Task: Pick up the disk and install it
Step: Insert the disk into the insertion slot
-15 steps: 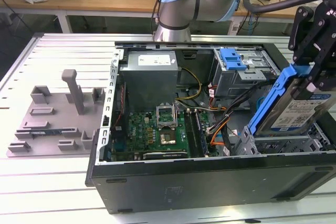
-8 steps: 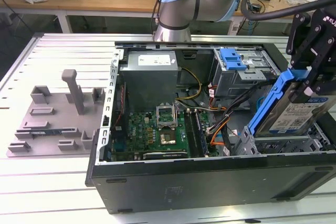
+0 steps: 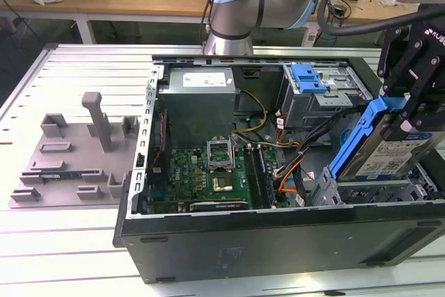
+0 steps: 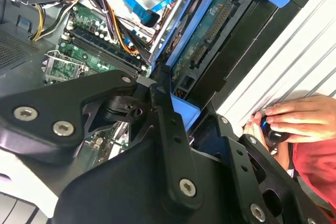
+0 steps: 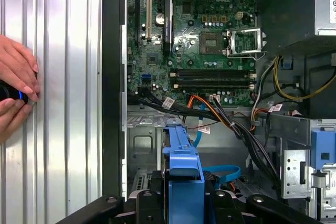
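My jaws are clenched on the disk (image 3: 391,156), which is held tilted, blue frame uppermost. It sits over the drive cage (image 3: 379,189) at the exterior view's right end of the open computer case (image 3: 278,245). Contact with the cage: cannot tell. A person's hand (image 5: 16,90) rests on the ribbed surface (image 5: 68,77) beside the case.

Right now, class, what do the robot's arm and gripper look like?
The arm is silver-grey metal tubing with rounded joints and light-blue caps; a thick dark cable runs beside it. The black gripper has angular linkage bars fastened with silver screws.
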`<state>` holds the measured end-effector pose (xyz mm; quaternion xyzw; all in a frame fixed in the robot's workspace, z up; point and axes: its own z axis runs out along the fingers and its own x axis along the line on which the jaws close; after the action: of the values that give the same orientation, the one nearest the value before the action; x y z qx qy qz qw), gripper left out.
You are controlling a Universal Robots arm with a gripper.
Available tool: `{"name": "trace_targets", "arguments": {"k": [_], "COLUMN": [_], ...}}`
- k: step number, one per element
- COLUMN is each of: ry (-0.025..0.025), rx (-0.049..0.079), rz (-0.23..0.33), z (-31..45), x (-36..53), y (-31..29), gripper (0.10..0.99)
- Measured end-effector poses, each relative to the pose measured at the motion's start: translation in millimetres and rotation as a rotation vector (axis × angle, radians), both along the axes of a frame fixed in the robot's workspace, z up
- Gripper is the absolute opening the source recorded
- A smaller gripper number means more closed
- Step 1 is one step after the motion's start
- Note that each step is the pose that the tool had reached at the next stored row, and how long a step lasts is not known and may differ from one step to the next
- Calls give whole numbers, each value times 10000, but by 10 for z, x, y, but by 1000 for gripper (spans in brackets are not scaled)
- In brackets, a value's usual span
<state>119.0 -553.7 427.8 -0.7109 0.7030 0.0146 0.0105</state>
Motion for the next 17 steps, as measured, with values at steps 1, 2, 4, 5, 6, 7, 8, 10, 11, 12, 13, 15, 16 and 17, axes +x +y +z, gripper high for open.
{"name": "trace_targets", "arguments": {"k": [1,2,4,5,6,7,8,10,11,12,13,15,16,17], "ry": [0,0,0,0,0,0,0,0,0,0,0,0,0,0], "rx": [0,2,2,4,5,5,6,7,8,9,10,12,15,19], "rz": [2,5,10,13,16,18,20,25,27,31,33,37,42,46], "z": [-9,-17,-34,-45,-52,-60,-70,-87,-95,-109,-117,-139,-156,-177], "x": [0,0,0,0,0,0,0,0,0,0,0,0,0,0], "y": [-2,-4,-9,-11,-13,-14,-16,-18,-19,-21,-22,-25,-28,-33], "gripper": [365,365,365,365,365,365,365,365,365,365,365,365,365,365]}}
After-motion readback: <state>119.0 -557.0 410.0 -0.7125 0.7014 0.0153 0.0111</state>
